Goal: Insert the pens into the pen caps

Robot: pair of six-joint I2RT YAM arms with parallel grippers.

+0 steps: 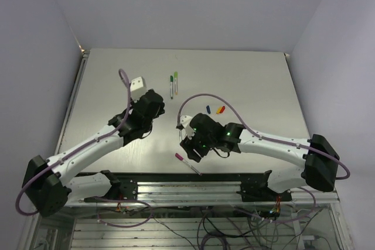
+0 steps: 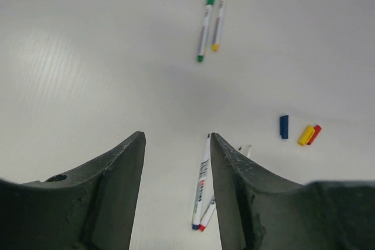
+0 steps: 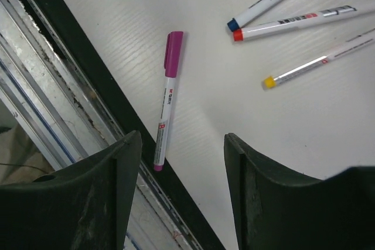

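Left claw (image 2: pixel 177 141): released, jaws spread wide with nothing between them, above the pale matte desk (image 2: pixel 88 62).
Right claw (image 3: pixel 181 141): released as well, jaws apart and empty, by the desk's dark edge strip.
Purple-capped thin white pen (image 3: pixel 166 100): lies flat just ahead of the right claw, toward its left finger, one end at the edge strip.
Uncapped pens: the blue-ended pen (image 3: pixel 263 3), red-ended pen (image 3: pixel 293 21) and yellow-ended pen (image 3: pixel 316 63) lie fanned ahead and right of the right claw.
Capped pair: the dark-green-capped pen (image 2: pixel 205 21) and light-green-capped pen (image 2: pixel 220 13) lie side by side, well ahead of the left claw.
Loose caps: the stubby blue cap (image 2: pixel 283 126), yellow cap (image 2: pixel 305 134) and red cap (image 2: pixel 315 134) lie ahead-right of the left claw, yellow and red touching.
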